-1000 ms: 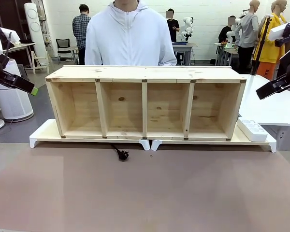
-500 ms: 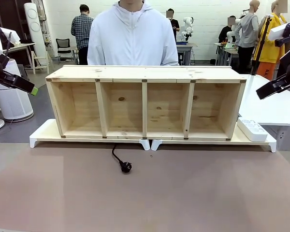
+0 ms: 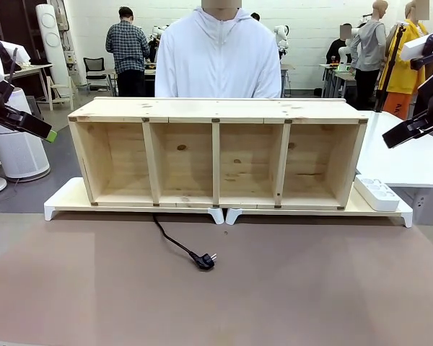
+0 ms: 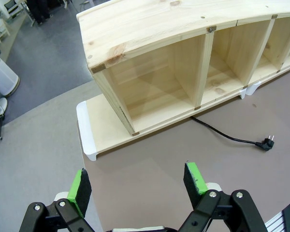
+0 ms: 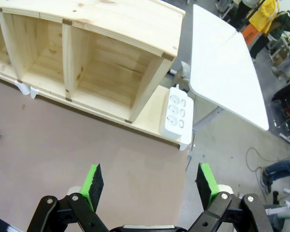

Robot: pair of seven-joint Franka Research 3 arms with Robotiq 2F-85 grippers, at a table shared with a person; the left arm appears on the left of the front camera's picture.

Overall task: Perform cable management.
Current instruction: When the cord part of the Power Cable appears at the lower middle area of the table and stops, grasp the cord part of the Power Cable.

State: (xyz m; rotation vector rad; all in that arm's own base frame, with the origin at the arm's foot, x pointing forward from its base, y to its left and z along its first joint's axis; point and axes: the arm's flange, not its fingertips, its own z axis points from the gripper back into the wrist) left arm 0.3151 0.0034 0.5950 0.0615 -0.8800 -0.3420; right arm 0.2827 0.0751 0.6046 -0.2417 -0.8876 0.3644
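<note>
1. Location of item: the cable [image 3: 175, 241] comes out from under the white base [image 3: 63, 199] that carries the wooden shelf [image 3: 216, 109], below the second compartment from the left. It runs over the tabletop [image 3: 289, 295] toward the near edge. Its plug [image 3: 206, 261] lies loose near the middle of the tabletop.
2. Risk, grasp: the cable is thin and lies flat. A descent that is too low would likely press the pads into the tabletop, and one that is too high would close on nothing.
3. Risk, snagging: the rest of the cable is hidden behind the shelf, so the slack cannot be judged. A firm pull may catch it on the base edge or shift the shelf.
4. Risk, shared space: a person [image 3: 220, 61] stands at the far edge. Whether that person holds the other end cannot be told.
5. Risk, routing: the power strip [image 3: 377, 193] sits at the right end of the base, well apart from the plug.
6. Left end effector [image 4: 137, 181]: fingers spread wide, holding and touching nothing, above the near left corner.
7. Right end effector [image 5: 150, 180]: fingers spread wide, empty, above the right edge near the power strip.
</note>
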